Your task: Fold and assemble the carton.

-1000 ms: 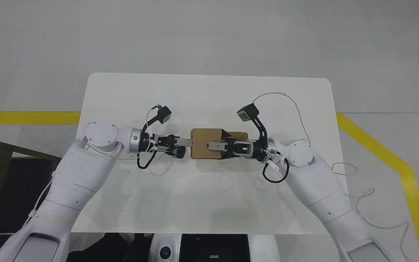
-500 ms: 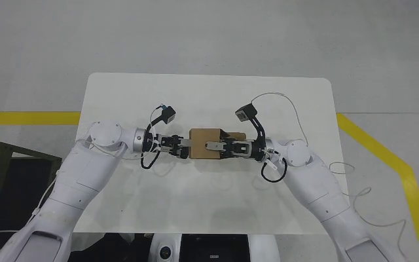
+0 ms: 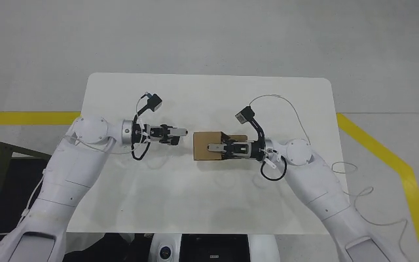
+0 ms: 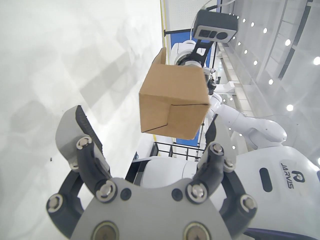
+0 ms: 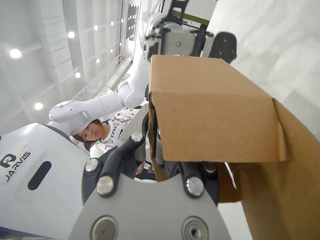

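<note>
While the right gripper (image 3: 216,147) is clamped on the carton (image 3: 208,145), the box hangs over the middle of the table (image 3: 196,92), just beside the open left gripper (image 3: 177,135) but not touching it. Left fingers (image 4: 82,123) are spread wide, nothing between them. The carton is plain brown cardboard; its closed end, with folded flap seams, faces the left gripper. A loose flap (image 5: 295,166) sticks out at the end by the right wrist. One right finger (image 5: 138,123) lies outside the carton wall; the other is hidden behind cardboard. Lettering sits on a white wall panel (image 4: 175,6) seen in the left wrist view. In the right wrist view the carton blocks only the lower part of the left gripper. A thin cable (image 3: 288,105) loops over the table near the right arm. Yellow floor tape (image 3: 39,118) runs past the table.
</note>
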{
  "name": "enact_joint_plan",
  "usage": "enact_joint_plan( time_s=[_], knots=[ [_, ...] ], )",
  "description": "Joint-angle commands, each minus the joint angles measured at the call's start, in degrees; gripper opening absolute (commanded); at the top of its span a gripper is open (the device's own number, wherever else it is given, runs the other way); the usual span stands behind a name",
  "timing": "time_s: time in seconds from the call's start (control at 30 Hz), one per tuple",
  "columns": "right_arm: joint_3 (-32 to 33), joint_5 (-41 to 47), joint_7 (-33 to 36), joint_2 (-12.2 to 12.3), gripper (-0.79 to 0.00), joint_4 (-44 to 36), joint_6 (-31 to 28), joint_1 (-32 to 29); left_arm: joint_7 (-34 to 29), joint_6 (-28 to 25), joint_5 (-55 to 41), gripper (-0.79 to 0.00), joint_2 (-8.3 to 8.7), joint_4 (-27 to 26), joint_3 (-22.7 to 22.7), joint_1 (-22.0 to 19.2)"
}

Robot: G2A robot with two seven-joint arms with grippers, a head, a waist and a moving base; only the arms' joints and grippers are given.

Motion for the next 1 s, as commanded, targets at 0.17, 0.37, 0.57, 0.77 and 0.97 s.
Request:
enact_joint_plan(
  time_s=[0.17, 0.37, 0.57, 0.77, 0.97],
  knots=[
    [-4.33, -1.47, -1.85, -1.84, -0.785, 4.91, 2.43, 3.98, 4.42, -11.73, 7.94, 0.000, 0.90, -3.53, -3.49, 1.39],
    [-7.88, -1.17, -5.29, -4.02, -0.785, 10.88, 1.47, 6.67, 8.98, -22.57, 20.37, 0.000, 1.79, -5.36, -5.75, 3.64],
    [-9.79, -1.53, -7.24, -5.67, -0.785, 15.87, 0.49, 8.83, 15.69, -32.65, 34.81, 0.000, 2.60, -6.72, -7.20, 6.06],
    [-10.80, -2.73, -8.18, -6.77, -0.714, 19.30, -0.03, 10.31, 22.28, -39.25, 41.38, 0.000, 4.24, -8.30, -6.22, 7.59],
    [-10.47, -3.49, -7.43, -7.04, -0.573, 20.55, -0.10, 10.68, 22.59, -39.55, 41.49, 0.000, 4.44, -8.23, -6.03, 7.68]
  ],
)
